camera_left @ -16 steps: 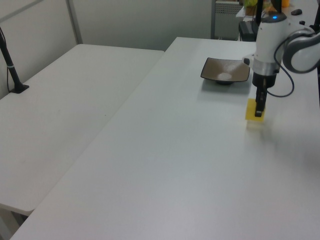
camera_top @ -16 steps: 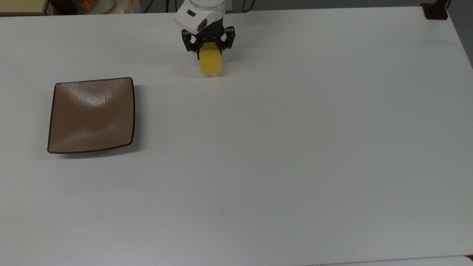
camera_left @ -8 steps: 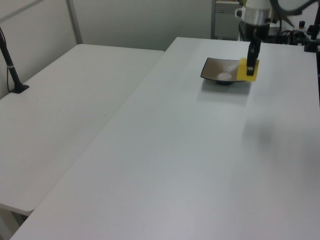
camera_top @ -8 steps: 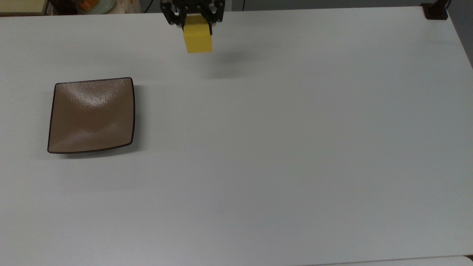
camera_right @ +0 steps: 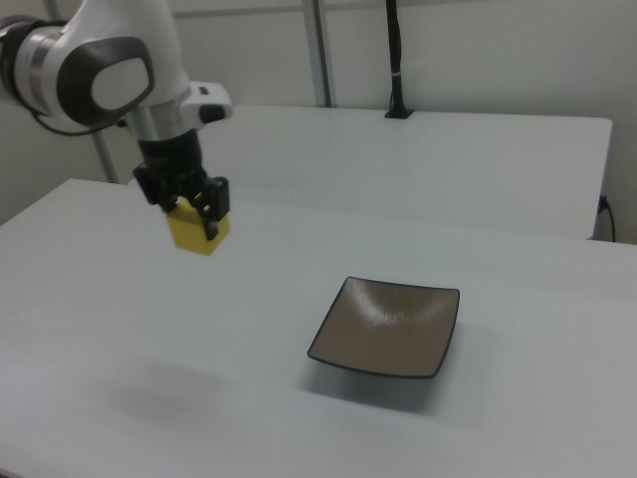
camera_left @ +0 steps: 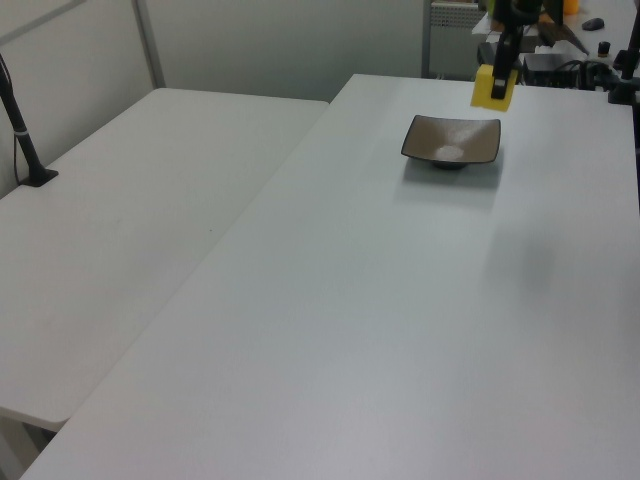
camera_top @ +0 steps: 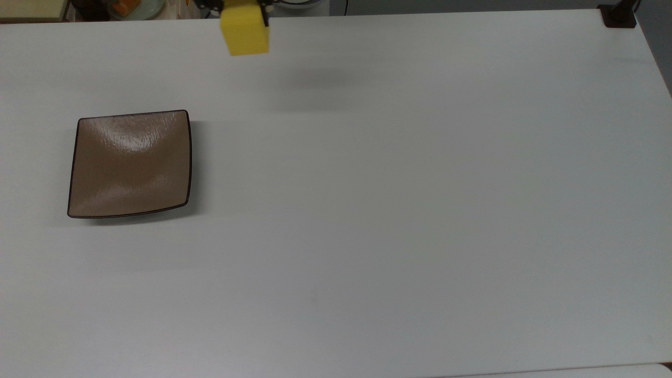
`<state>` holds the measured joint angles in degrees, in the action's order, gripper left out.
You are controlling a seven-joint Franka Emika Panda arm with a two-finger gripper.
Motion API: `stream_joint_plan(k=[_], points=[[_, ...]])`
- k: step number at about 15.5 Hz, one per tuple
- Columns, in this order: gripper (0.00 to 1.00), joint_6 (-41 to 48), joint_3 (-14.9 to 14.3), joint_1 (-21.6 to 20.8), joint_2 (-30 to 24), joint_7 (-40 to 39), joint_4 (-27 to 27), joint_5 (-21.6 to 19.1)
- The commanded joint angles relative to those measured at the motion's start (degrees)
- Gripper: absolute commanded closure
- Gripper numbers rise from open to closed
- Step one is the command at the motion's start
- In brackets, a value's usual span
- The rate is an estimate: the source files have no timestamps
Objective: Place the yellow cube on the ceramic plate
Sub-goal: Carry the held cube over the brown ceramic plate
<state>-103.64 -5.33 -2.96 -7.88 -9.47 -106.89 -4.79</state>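
The yellow cube (camera_top: 244, 33) (camera_left: 491, 88) (camera_right: 198, 232) hangs well above the white table, with my gripper (camera_right: 191, 223) shut on it from above. The tan-brown square ceramic plate (camera_top: 130, 164) (camera_left: 451, 141) (camera_right: 387, 328) rests flat on the table with nothing on it. In the right view the cube is high and to the plate's left. The top view puts the cube at its top edge, right of the plate. In the left view the cube appears beyond the plate's far right corner, not over the plate, under the black fingers (camera_left: 500, 78).
A second white table (camera_left: 120, 230) adjoins this one in the left view's left. A black post base (camera_top: 619, 16) stands at the top view's upper right corner. Clutter lies beyond the table's far edge (camera_left: 590, 40).
The gripper has lifted the cube off the table and carried it higher, toward the top view's left, closer to the plate. The plate has stayed put.
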Motion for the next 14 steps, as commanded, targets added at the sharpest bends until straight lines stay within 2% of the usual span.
stream_joint_plan(k=[1, 4, 8, 11, 12, 14], points=[[0.74, 2.92, -0.3, 5.67, 6.36, -5.55, 9.4, -4.08], [0.74, 3.18, 0.76, 10.5, 12.07, -8.01, 15.64, -4.97], [0.75, 3.1, 0.85, 13.24, 21.3, -13.45, 25.4, -4.44], [0.77, 1.96, 0.67, 13.86, 24.65, -23.11, 27.26, -3.56], [0.78, 1.6, 0.58, 13.94, 26.14, -25.14, 28.4, -2.43], [0.84, 1.6, 0.76, 13.77, 29.65, -27.61, 31.03, 2.91]])
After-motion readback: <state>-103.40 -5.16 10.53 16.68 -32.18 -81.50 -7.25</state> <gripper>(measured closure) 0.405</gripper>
